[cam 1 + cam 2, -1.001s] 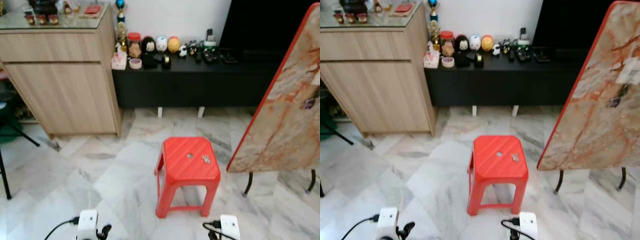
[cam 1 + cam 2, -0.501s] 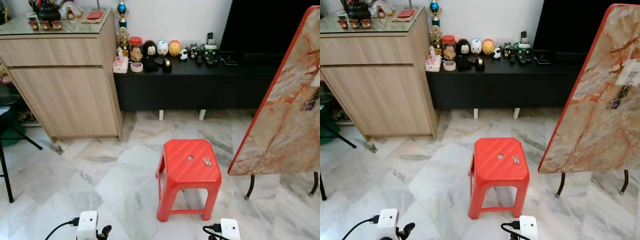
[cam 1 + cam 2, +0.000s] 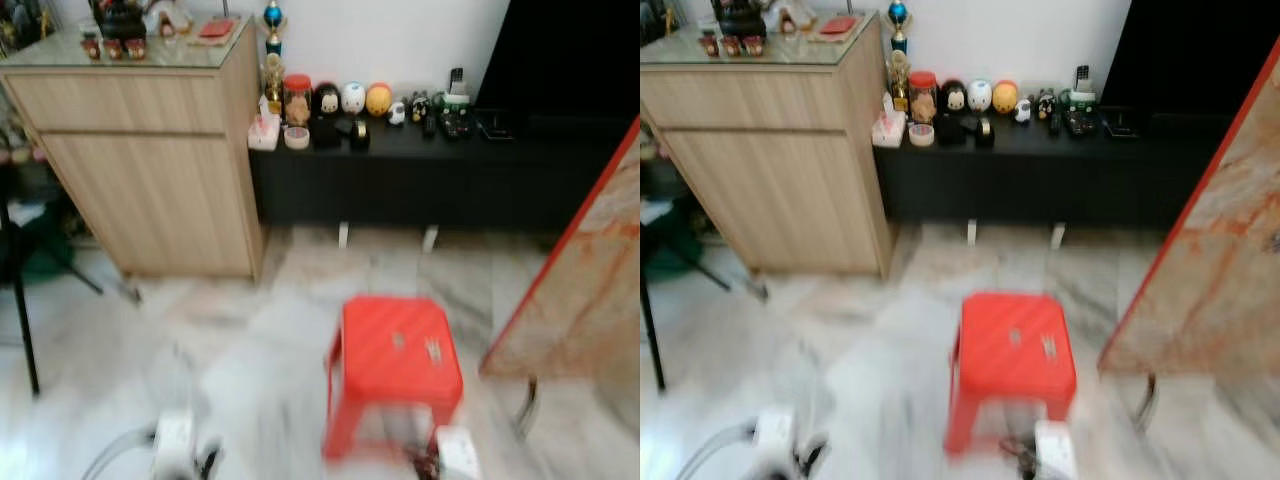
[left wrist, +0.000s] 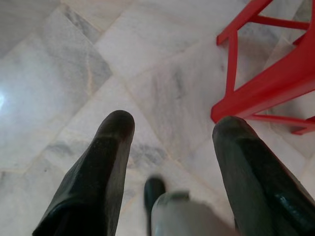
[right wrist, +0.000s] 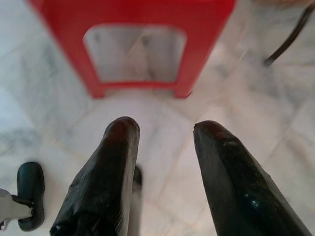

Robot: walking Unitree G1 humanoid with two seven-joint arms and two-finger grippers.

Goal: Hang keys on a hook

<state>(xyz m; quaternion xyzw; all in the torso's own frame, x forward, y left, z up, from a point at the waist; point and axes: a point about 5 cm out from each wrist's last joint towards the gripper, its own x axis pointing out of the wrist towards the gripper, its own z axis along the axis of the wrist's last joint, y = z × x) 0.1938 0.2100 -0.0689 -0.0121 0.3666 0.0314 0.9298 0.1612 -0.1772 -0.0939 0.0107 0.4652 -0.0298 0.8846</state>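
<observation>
The head views are blurred. A red stool [image 3: 398,370] stands on the marble floor [image 3: 150,340] in the lower centre of the frame, and the keys [image 3: 433,350] lie on its seat, toward the right side, beside a small round hole. Both arms hang low at the bottom edge. The left pincer [image 4: 170,132] is released, its two black fingers spread over bare floor with the stool's legs just beside it. The right pincer [image 5: 162,130] is also released and grasps nothing, pointing down at the floor before the stool. A wooden cabinet [image 3: 150,170] fills the upper left; a black low counter [image 3: 420,170] with small figurines runs along the wall. A marble-patterned panel [image 3: 590,290] with a red edge leans at the right.
</observation>
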